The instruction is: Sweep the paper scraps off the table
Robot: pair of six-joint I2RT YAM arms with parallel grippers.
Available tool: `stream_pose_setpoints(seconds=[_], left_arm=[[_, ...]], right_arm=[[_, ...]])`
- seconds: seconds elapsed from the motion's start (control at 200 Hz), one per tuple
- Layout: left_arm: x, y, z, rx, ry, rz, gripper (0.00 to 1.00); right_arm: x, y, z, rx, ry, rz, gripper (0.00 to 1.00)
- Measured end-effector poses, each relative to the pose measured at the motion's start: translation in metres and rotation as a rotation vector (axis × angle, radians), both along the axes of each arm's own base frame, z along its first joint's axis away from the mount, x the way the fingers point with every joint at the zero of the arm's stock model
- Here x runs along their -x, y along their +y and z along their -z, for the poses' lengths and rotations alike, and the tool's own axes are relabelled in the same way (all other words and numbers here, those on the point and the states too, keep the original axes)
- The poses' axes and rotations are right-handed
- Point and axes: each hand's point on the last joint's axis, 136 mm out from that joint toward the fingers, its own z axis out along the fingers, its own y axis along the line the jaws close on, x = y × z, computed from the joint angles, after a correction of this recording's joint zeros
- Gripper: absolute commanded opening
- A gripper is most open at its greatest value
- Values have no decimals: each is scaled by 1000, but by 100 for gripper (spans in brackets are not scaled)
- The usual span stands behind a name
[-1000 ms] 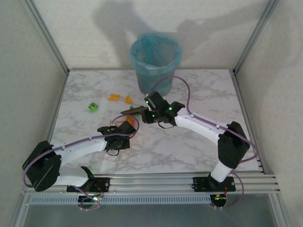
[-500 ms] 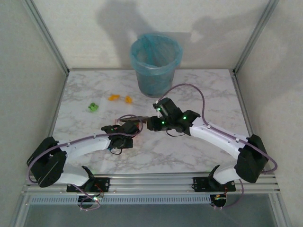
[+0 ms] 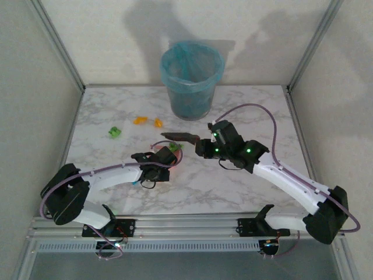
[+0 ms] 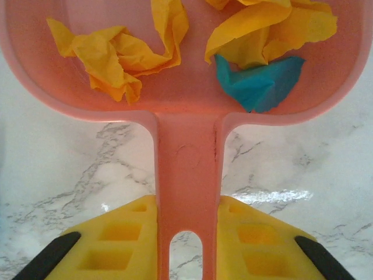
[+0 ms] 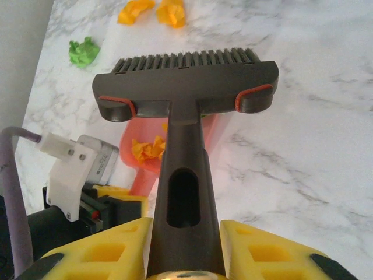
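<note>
From above, I saw three paper scraps point(image 3: 140, 121) lying loose on the table point(image 3: 250, 105), left of the bin point(image 3: 192, 79). My left wrist camera showed the left gripper point(image 4: 186, 248) clamped on the dustpan point(image 4: 186, 175) handle, with orange and blue scraps in the pan. My right wrist camera showed the right gripper point(image 5: 185, 245) clamped on the brush point(image 5: 185, 87).

Plain off-white panel walls point(image 3: 262, 58) are joined at 11 and 1 o'clock by slanting aluminium corner posts point(image 3: 58, 45), soft grey shadows point(image 3: 145, 26) are cast on the rear wall at 12 o'clock, and ribbed aluminium rails point(image 3: 192, 224) are laid across 6 o'clock.
</note>
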Motion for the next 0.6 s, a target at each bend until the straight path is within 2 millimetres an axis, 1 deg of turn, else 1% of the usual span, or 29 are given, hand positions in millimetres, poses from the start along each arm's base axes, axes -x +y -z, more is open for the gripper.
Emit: stream_pose_setpoints(seconds=[0.08,0.145,0.24,0.31,0.421,0.601], left_arm=[[-2,-5,-1,0,-2,13,0],[-4,-9,-1,-1,-2,21,0],[-5,-12,0,-6,1,29,0],[-7,-14,0,-10,2,33,0],[-10,-17,0,-14,2,42,0],[-15,-22,0,-17,4,43,0]], right_arm=[[-4,-18,1,33,-26,47,0],[-9,-33,6,68,-43,88,0],[-12,-55,24,141,-46,140,0],[-12,-66,39,197,-41,159,0],[-13,-75,57,267,-29,166,0],[-23,-73,71,318,-24,164,0]])
